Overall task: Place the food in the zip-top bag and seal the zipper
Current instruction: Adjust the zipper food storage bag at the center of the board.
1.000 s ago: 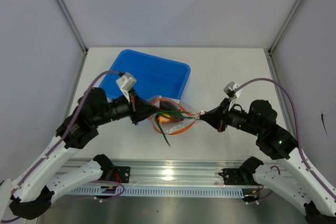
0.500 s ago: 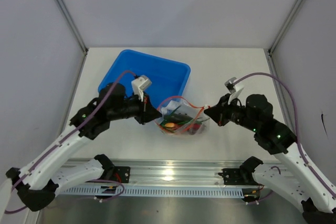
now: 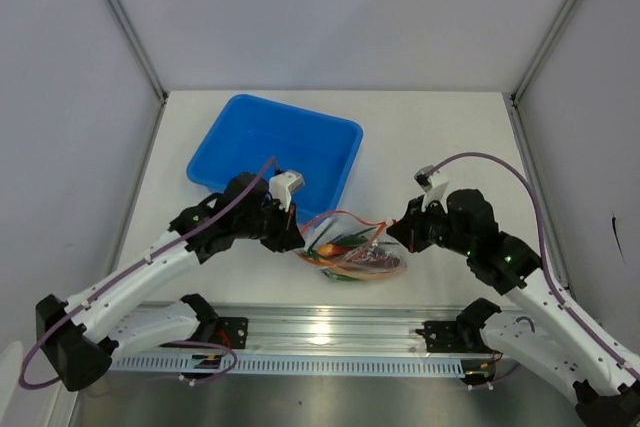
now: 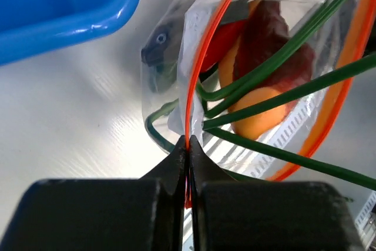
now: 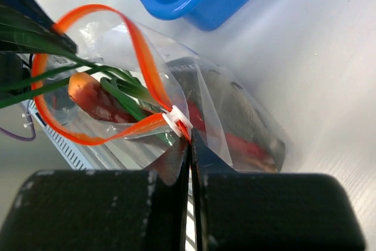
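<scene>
Two ends of zipper [image 5: 143, 64] clamped: left gripper [image 4: 188, 145], right gripper [image 5: 189, 139] | moved lower, zip-top bag [image 3: 374, 260] mouth bowed open | food [image 4: 264, 42] inside, sealing pending.

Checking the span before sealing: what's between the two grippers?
Top view: only the crinkly clear plastic zip-top bag, toy food inside, mouth open. Left gripper and right gripper each pinch an end of its orange-red zipper strip.
</scene>
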